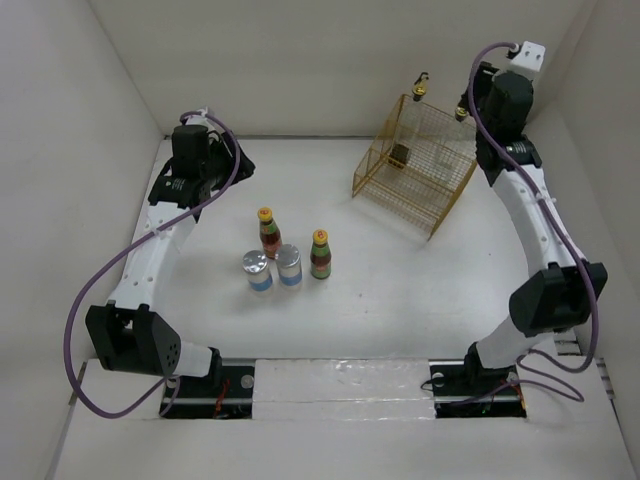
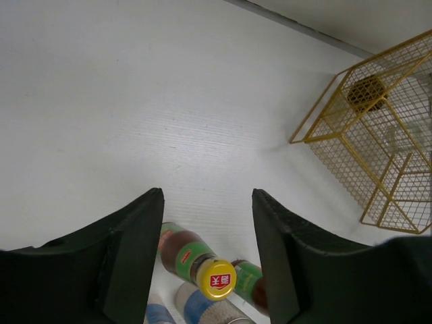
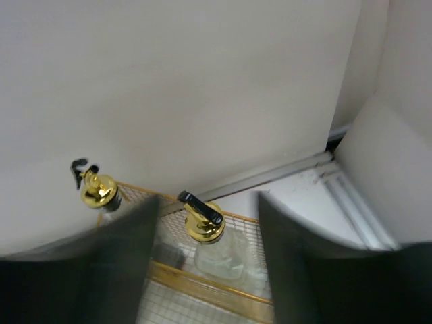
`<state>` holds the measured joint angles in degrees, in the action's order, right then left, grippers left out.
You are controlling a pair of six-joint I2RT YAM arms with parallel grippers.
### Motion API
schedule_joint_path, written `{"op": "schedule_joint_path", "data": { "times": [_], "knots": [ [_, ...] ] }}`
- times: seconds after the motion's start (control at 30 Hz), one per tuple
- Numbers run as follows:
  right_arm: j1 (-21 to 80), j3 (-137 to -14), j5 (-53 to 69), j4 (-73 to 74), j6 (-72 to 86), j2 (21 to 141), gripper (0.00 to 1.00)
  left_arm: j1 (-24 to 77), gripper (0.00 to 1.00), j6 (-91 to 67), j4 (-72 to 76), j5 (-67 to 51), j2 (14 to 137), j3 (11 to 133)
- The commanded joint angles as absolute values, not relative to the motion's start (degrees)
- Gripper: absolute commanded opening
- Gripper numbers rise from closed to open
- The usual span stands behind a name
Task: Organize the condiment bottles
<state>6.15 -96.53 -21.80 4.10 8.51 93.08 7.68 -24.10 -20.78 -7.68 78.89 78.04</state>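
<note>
Two yellow-capped red-brown sauce bottles [image 1: 268,232] [image 1: 320,254] and two silver-lidded white-blue jars [image 1: 256,270] [image 1: 289,266] stand in a cluster on the table's left middle. Two clear glass bottles with gold spouts [image 1: 420,88] [image 1: 462,112] stand at the back of the yellow wire rack [image 1: 415,170]. My left gripper [image 1: 238,160] is open and empty, behind the cluster. In the left wrist view it [image 2: 208,196] looks down on a sauce bottle [image 2: 196,260]. My right gripper [image 1: 474,118] is open above the right glass bottle [image 3: 204,223], whose spout shows between the fingers; the other glass bottle [image 3: 99,191] stands to its left.
White walls close in the table at the back and both sides. The rack stands at the back right, near the right wall. A small dark object [image 1: 400,155] sits inside the rack. Bare table lies between the cluster and the rack.
</note>
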Motion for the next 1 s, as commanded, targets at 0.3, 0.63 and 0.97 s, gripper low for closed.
{"op": "schedule_joint_path", "data": {
  "times": [0.3,0.63,0.97],
  "knots": [
    [31.3,-70.1,15.4,6.3,-2.5,70.0,0.58,7.8,0.11,-25.5,-18.3,-6.3,77.5,81.5],
    [45.4,-60.9,17.6,7.0,-3.2,73.1,0.98,7.8,0.39,-26.0,-18.8,-8.3,78.7,83.8],
    [45.9,-62.1,10.3,-3.2,-2.4,85.0,0.88,7.8,0.39,-26.0,-18.2,-8.9,78.7,83.9]
  ]
}}
